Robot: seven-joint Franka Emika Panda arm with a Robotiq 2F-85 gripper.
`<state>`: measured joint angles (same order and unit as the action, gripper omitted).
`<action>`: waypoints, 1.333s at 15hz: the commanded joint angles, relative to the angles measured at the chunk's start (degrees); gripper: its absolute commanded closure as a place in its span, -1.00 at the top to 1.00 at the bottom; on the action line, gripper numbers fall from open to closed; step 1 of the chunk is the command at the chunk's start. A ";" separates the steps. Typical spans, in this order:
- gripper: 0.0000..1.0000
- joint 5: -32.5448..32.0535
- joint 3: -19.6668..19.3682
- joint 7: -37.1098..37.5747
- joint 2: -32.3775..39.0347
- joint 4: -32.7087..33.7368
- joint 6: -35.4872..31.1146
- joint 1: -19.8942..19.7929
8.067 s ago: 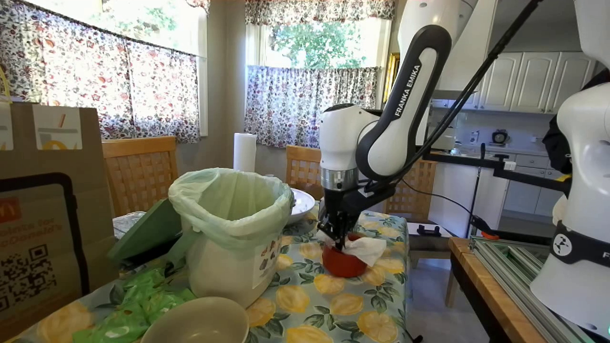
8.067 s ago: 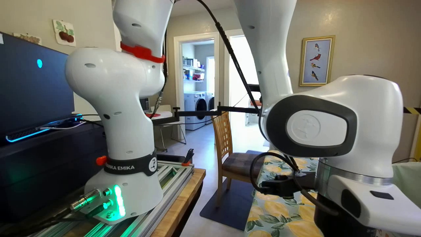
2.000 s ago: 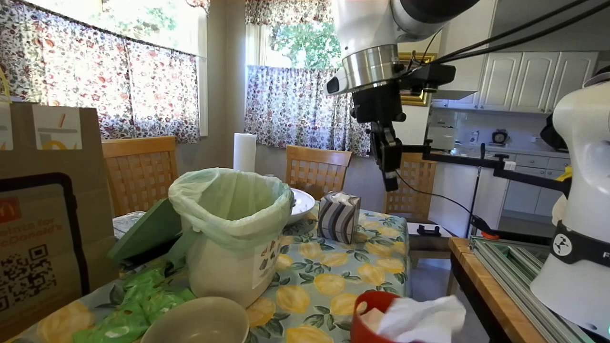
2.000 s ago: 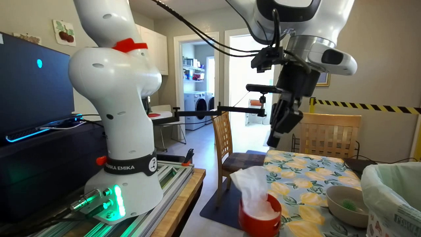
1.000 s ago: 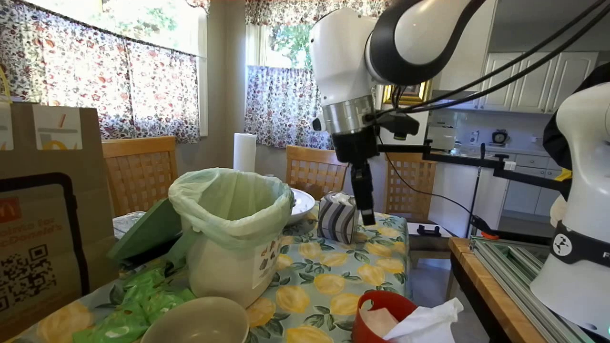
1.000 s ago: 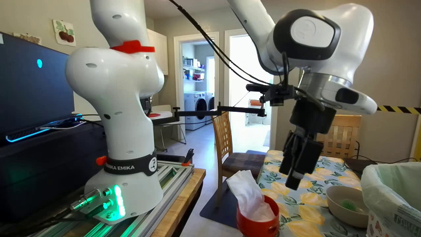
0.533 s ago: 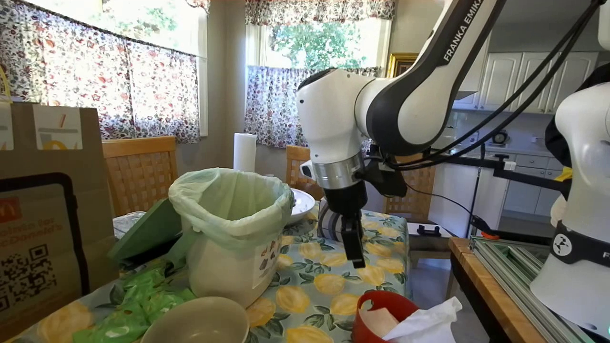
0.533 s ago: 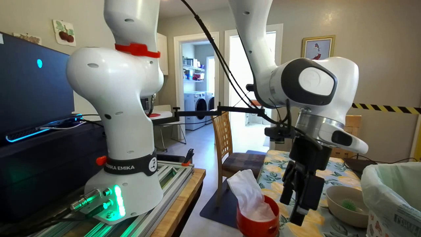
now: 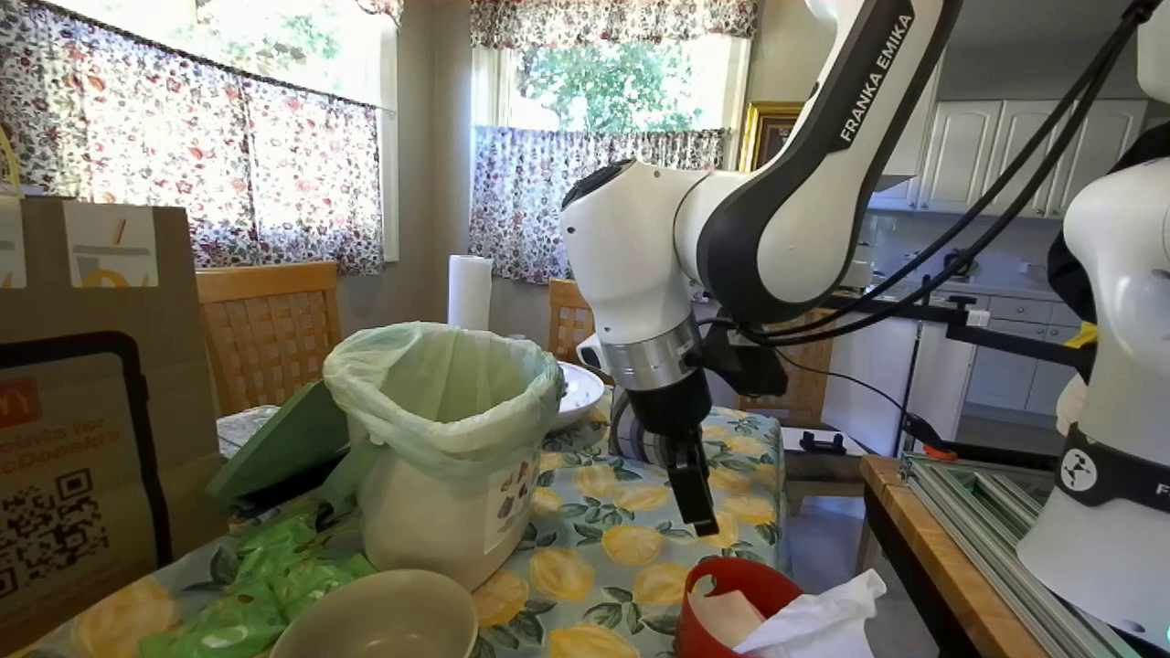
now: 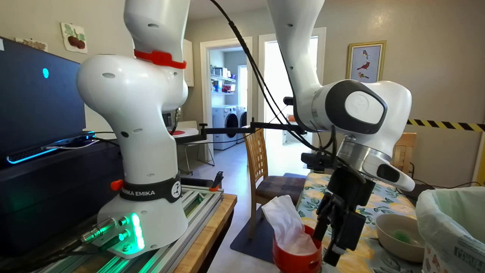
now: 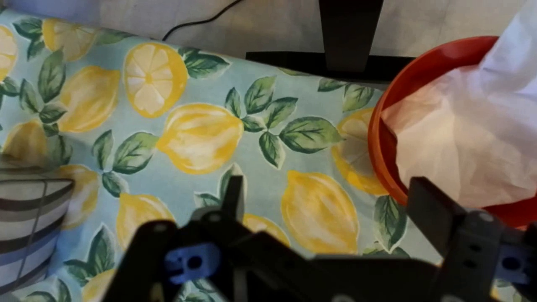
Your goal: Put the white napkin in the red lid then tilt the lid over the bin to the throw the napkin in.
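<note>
One McDonald's paper bag [image 9: 87, 475], brown, stands at far left in an exterior view. One grey-beige bowl [image 9: 379, 620] sits near the bin [image 9: 416, 525], which is cream-white with a pale green liner [image 9: 457, 439] folded over its rim. One striped tissue box [image 9: 629, 439] stands partly hidden behind the gripper [image 11: 328, 191], which is empty, fingers spread wide, tipped above the lemon-print tabletop [image 9: 580, 571] close beside the red lid [image 9: 763, 583]; contact cannot be told. The lid rests open side up at the edge; any overhang is unclear. One white napkin [image 9: 818, 626], crumpled, lies inside it, a loose flap rising past the rim. Filling appears done; gripping the lid likely comes next. Risks: a sideways knock from the nearer finger may push the lid off the edge; jaws closing on paper as well as wall may stop the napkin dropping at the bin; the light flap may slip out in transit.
</note>
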<state>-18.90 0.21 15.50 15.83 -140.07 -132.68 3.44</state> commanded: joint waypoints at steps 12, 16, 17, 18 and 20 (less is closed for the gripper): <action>1.00 -4.90 -0.04 -8.51 1.91 0.13 0.48 2.69; 1.00 -4.91 -0.01 -9.04 1.91 0.26 0.85 2.64; 1.00 -4.91 -0.01 -9.05 1.91 0.28 0.86 2.64; 1.00 -5.77 0.01 -8.47 2.70 0.44 0.14 3.07; 1.00 -8.67 -0.48 -6.29 3.46 0.36 -1.17 4.26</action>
<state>-24.27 0.35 6.66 17.86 -139.89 -132.42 6.07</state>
